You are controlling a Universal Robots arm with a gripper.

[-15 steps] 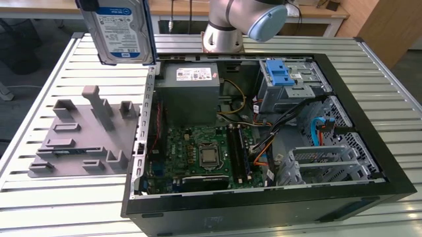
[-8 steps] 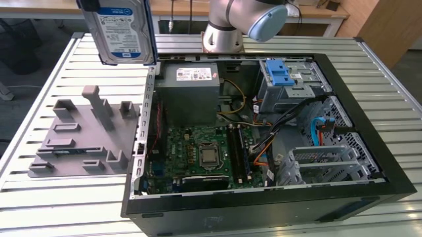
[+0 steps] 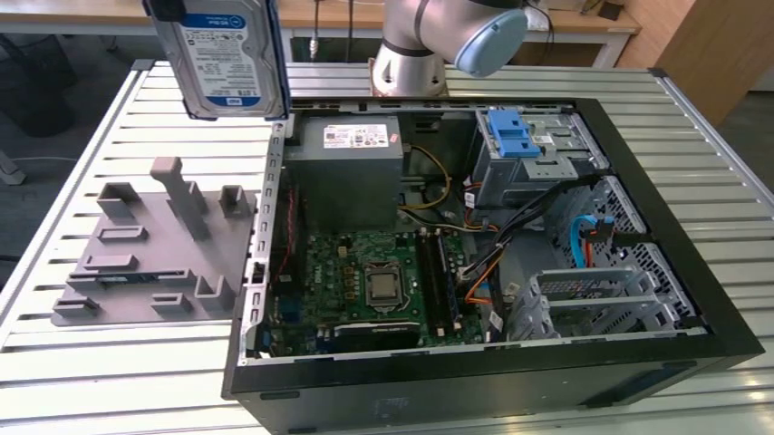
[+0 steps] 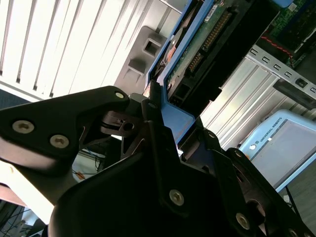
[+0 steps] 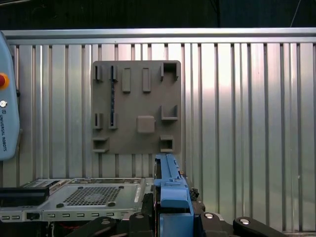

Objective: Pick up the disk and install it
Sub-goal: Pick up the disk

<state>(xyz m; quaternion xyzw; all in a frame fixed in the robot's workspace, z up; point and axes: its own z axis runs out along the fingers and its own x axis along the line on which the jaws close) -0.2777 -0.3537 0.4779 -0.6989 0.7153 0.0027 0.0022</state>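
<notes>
The disk (image 3: 224, 56) hangs upright in the air at the far side of the scene, toward the exterior view's left, with its white-and-blue label turned to the camera and blue rails running down both long edges. Its lower edge shows close to the far left corner of the open computer case (image 3: 484, 385), which lies on its side on the slatted metal tabletop (image 3: 109, 372). The end effector (image 4: 163, 111) is pinching the disk. In the second wrist view a black finger (image 4: 153, 98) presses against the blue rail, and the drive's green circuit board and connector row run away from the grip. In the first wrist view the same blue rail (image 5: 170, 190) stands edge-on between the dark finger links. Beyond it there lies a grey fixture plate (image 5: 136, 111) with raised blocks and slots, flat on the tabletop. In the exterior view that plate sits left of the case, nearer than the disk. Inside the case, the metal drive bay (image 3: 538, 163) sits at the far right with a blue latch piece (image 3: 514, 136) on top. A grey power supply (image 3: 351, 149) sits at the far left, and the green motherboard (image 3: 362, 281) is nearer. The arm (image 3: 436, 36) rises from the far edge of the tabletop behind the case.
</notes>
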